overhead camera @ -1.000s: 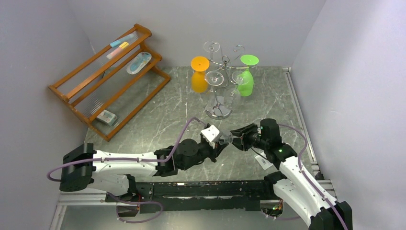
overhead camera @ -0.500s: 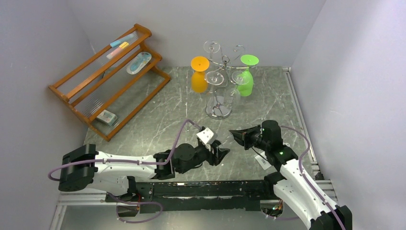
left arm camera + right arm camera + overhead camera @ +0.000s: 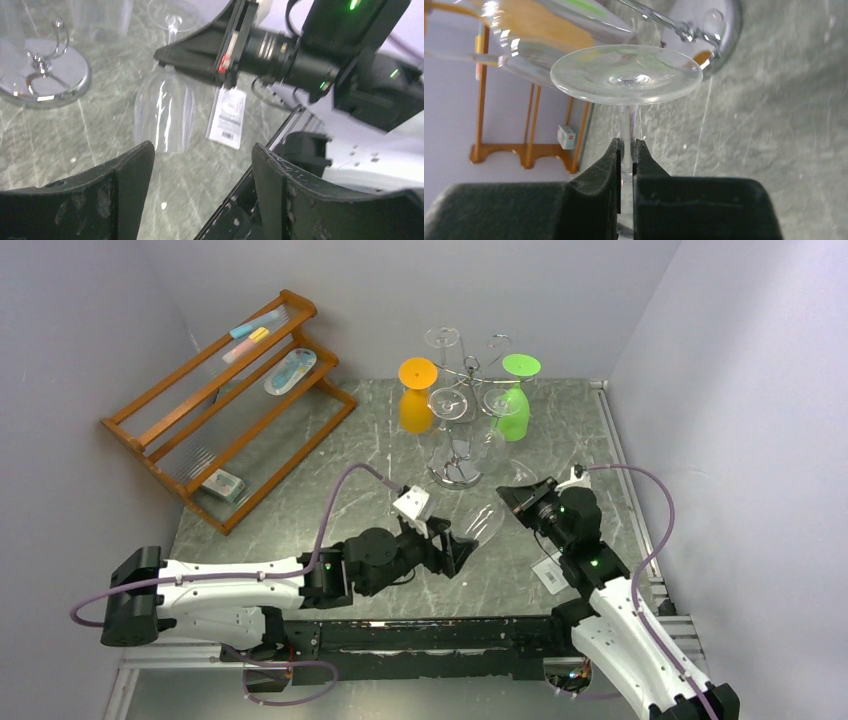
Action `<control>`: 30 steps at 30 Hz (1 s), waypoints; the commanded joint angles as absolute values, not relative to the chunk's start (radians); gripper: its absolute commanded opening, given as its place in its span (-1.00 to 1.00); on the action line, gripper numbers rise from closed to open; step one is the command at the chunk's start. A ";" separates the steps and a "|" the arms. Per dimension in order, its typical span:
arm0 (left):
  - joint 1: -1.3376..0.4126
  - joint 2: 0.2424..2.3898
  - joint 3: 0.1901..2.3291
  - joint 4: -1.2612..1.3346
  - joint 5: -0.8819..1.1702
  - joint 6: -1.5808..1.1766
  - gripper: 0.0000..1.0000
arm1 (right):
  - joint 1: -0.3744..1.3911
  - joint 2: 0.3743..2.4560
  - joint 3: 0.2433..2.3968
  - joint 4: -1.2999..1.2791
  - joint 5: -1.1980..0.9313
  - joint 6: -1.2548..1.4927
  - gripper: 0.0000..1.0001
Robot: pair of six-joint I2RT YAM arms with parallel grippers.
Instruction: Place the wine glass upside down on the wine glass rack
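Top external, right gripper (image 3: pixel 517 498) raised wine glass (image 3: pixel 486 521)

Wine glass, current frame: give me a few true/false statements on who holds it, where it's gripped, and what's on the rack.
1. The right gripper is shut on the stem of the wine glass. True.
2. The left gripper is clamped on the glass's bowl. False: its fingers are spread open, and the bowl lies ahead of them, untouched.
3. An orange glass and a green glass hang upside down on the wine glass rack. True.
4. The held glass is already hooked on the rack. False: the right gripper holds it on the near side of the rack, apart from it.
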State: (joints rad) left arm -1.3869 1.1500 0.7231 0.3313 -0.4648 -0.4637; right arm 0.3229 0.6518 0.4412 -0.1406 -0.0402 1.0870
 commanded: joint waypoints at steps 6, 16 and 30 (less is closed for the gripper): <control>-1.341 1.248 1.019 0.136 -0.398 -0.469 0.57 | 0.327 0.501 0.328 0.281 -0.180 0.600 -1.00; -1.206 1.307 1.174 0.120 -0.140 -0.610 0.68 | 0.327 0.454 0.324 0.458 -0.425 0.435 -1.00; -0.992 1.284 1.155 0.134 0.119 -0.931 0.76 | 0.336 0.527 0.452 0.421 -0.531 0.148 -1.00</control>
